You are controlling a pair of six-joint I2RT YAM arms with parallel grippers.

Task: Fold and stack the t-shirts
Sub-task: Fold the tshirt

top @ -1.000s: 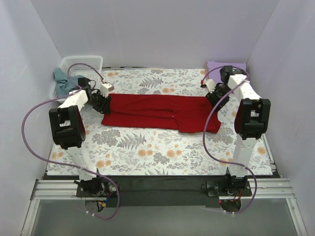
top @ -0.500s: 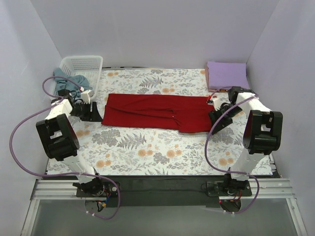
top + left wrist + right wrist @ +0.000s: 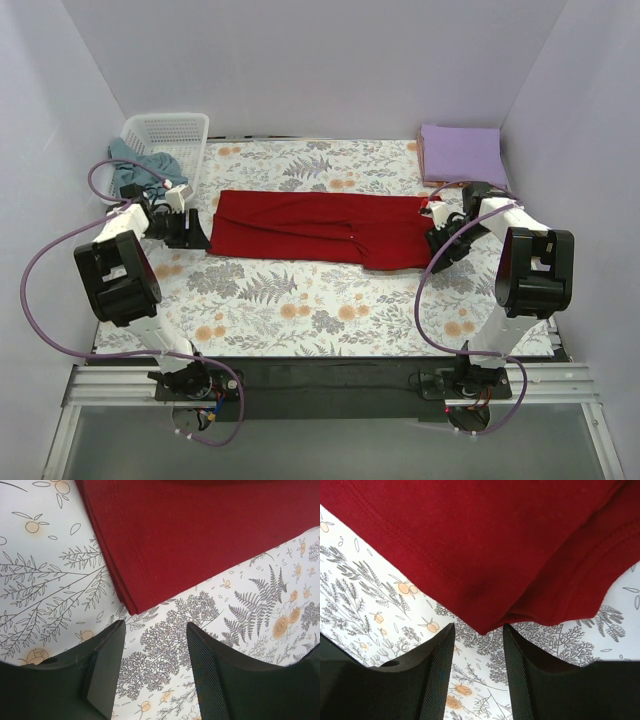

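The deep red t-shirt (image 3: pixel 320 229) lies folded into a long band across the middle of the table. My left gripper (image 3: pixel 196 233) is open and empty just off its left end; the near-left corner of the red t-shirt (image 3: pixel 200 535) lies just ahead of the fingertips (image 3: pixel 112 645). My right gripper (image 3: pixel 440 250) is open and empty at its near-right corner; that corner of the red t-shirt (image 3: pixel 485 545) points between the fingers (image 3: pixel 440 655). The pale lavender t-shirt (image 3: pixel 461 153) lies folded at the back right. The dusty blue-grey t-shirt (image 3: pixel 133 164) hangs from the basket.
A white lattice basket (image 3: pixel 170 135) stands at the back left corner. The floral table cloth (image 3: pixel 320 310) covers the table. Pale walls close in on the left, back and right. Purple cables loop from both arms.
Both grippers have let go of the red shirt's ends and dropped back. The left one moved left and down to the near-left corner, the right one moved nearer to the near-right corner.
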